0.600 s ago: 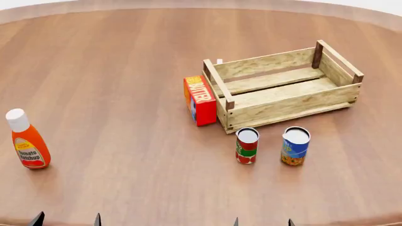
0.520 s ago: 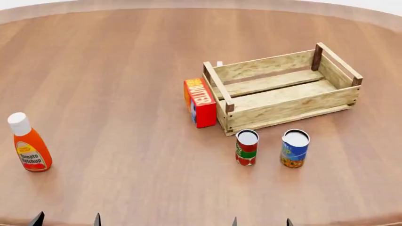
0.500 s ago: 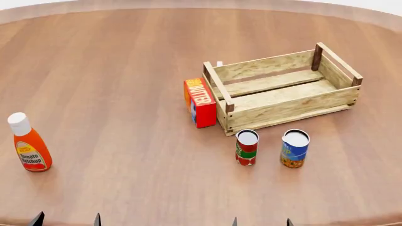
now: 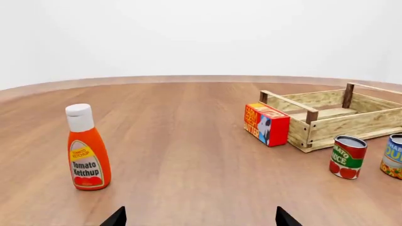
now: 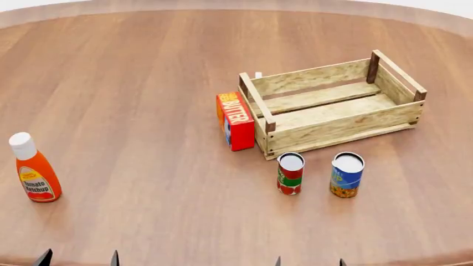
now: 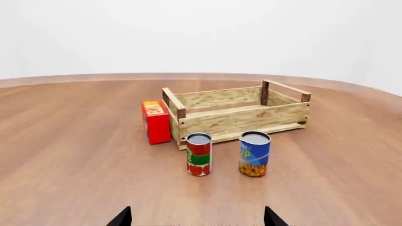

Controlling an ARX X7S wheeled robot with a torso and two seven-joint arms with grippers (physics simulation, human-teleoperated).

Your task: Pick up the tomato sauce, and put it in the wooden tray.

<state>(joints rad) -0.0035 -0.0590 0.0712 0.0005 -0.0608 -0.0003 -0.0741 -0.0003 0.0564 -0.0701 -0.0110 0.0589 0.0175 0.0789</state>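
The tomato sauce can (image 5: 289,173), red and green with a pale top, stands upright on the table just in front of the wooden tray (image 5: 334,105). It also shows in the right wrist view (image 6: 198,154) and the left wrist view (image 4: 347,157). The tray is empty in the right wrist view (image 6: 236,110) and reaches the edge of the left wrist view (image 4: 333,117). My left gripper (image 5: 77,259) and right gripper (image 5: 309,260) are open and empty at the table's near edge. Only their dark fingertips (image 4: 116,217) (image 6: 270,217) show.
A blue-and-orange can (image 5: 346,173) stands right of the tomato sauce. A red butter box (image 5: 235,119) leans against the tray's left end. An orange ketchup bottle (image 5: 32,168) stands far left. The round wooden table (image 5: 133,83) extends all around.
The head view has shifted slightly, so every object sits a little lower and to the side in the picture. Nothing on the table has moved; both grippers stay open.
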